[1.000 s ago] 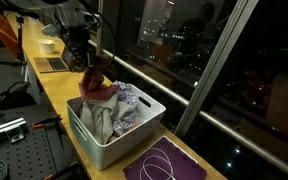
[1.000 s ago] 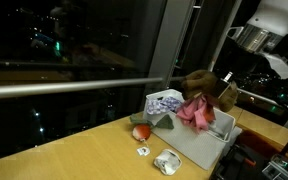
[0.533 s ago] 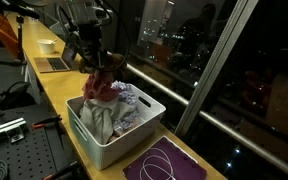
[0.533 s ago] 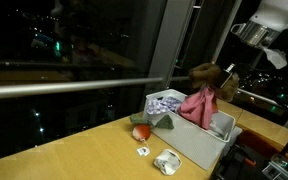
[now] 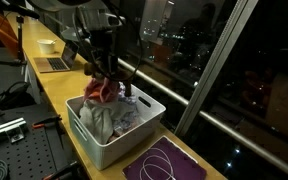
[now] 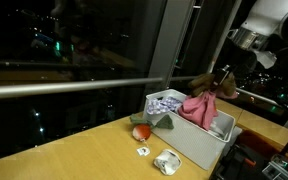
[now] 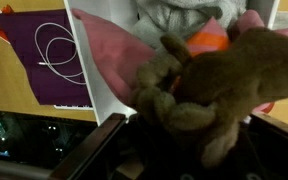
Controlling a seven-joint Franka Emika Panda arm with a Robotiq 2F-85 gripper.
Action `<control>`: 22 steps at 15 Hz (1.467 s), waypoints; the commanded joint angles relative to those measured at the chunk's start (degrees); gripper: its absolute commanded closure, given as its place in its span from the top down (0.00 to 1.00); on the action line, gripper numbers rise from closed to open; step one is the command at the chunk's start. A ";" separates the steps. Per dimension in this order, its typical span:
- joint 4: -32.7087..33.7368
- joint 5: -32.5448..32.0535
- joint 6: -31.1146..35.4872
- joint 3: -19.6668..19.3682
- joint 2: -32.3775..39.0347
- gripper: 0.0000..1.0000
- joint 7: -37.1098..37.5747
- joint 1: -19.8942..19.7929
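So, I'm releasing a brown plush toy (image 7: 209,95) with my gripper (image 5: 103,66) opening on it, hanging just above the white bin (image 5: 102,150) near the middle of the frame in an exterior view. A pink cloth (image 6: 196,108) is draping from under the toy down into the bin and touching the toy. In the wrist view the toy is filling the right half. A purple mat (image 7: 24,80) with a white cable (image 7: 59,45) is lying upper left, just beside the bin.
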 commanded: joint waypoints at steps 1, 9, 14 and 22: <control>0.75 0.95 -1.55 0.09 -1.85 0.79 -1.58 0.40; 2.41 1.18 -4.00 5.23 -4.71 1.00 0.74 4.07; 9.71 -0.30 -6.37 11.18 1.63 1.00 4.57 7.60; 21.35 -2.45 -6.36 12.99 20.55 1.00 7.68 13.60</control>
